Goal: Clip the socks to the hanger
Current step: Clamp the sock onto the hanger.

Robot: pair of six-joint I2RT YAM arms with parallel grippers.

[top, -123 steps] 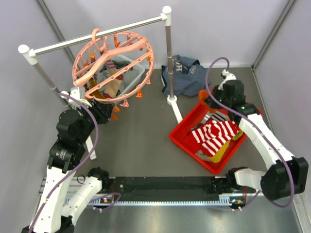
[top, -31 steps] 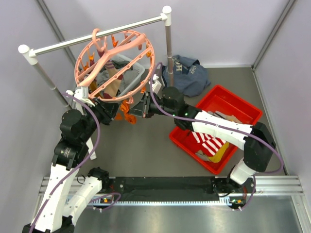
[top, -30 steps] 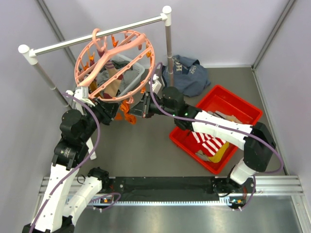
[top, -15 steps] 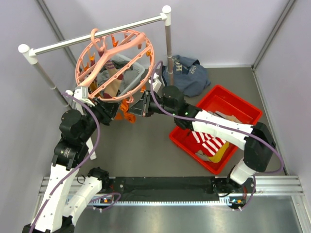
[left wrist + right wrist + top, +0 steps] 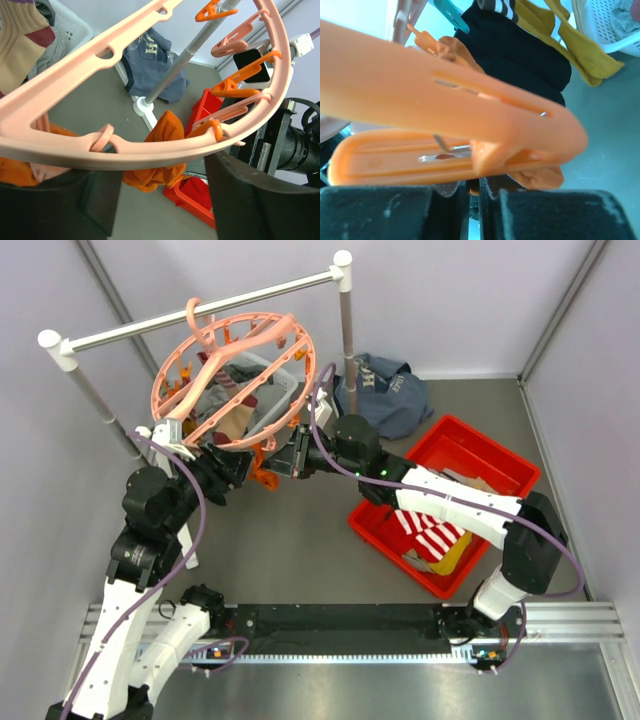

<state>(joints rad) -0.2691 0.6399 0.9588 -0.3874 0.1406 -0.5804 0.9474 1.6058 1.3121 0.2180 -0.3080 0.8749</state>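
The salmon-pink ring hanger [image 5: 240, 348] hangs by its hook from the rail, tilted. My left gripper [image 5: 232, 466] is open under its near rim. In the left wrist view the rim [image 5: 150, 156] lies across the two fingers and the gripper [image 5: 162, 169] holds nothing. My right gripper [image 5: 287, 462] is shut on an orange sock [image 5: 262, 464] at the near rim. Up close the gripper [image 5: 480, 187] pinches orange fabric [image 5: 540, 177] just below an orange clip peg [image 5: 445, 100]. The sock also hangs behind the rim [image 5: 162, 131]. Striped socks [image 5: 432, 530] lie in the red bin [image 5: 378, 532].
The white-and-grey rail stand [image 5: 345, 350] spans the back. A white basket [image 5: 268, 405] sits under the hanger. A navy garment [image 5: 385, 390] lies behind the post. Dark [image 5: 520, 55] and yellow [image 5: 570, 45] socks hang from the hanger.
The right arm came from the red bin to the hanger with the orange sock. In the last half second the hanger's near rim lifted and the ring tilted flatter.
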